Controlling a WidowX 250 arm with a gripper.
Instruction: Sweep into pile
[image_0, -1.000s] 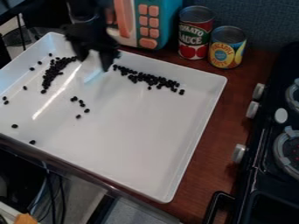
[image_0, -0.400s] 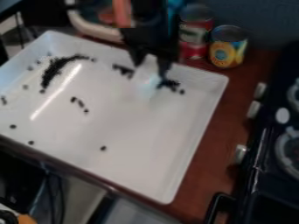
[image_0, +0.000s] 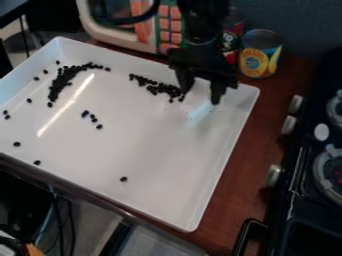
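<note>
While the tool hangs over the tray's far right, the dark beads lie scattered.

As its fingers stand apart around what looks like a pale sweeper, I take it to be gripping that piece near the top, the sensible place, leaving the lower edge free to push. Though one curved bank of beads sits far left in the white tray and another band runs just left of the tool, strays dot the left and near parts, one alone near the front. They look light, hard and quick to roll, so slow, low strokes should suit; the sweeper seems thin and may flex.
</note>
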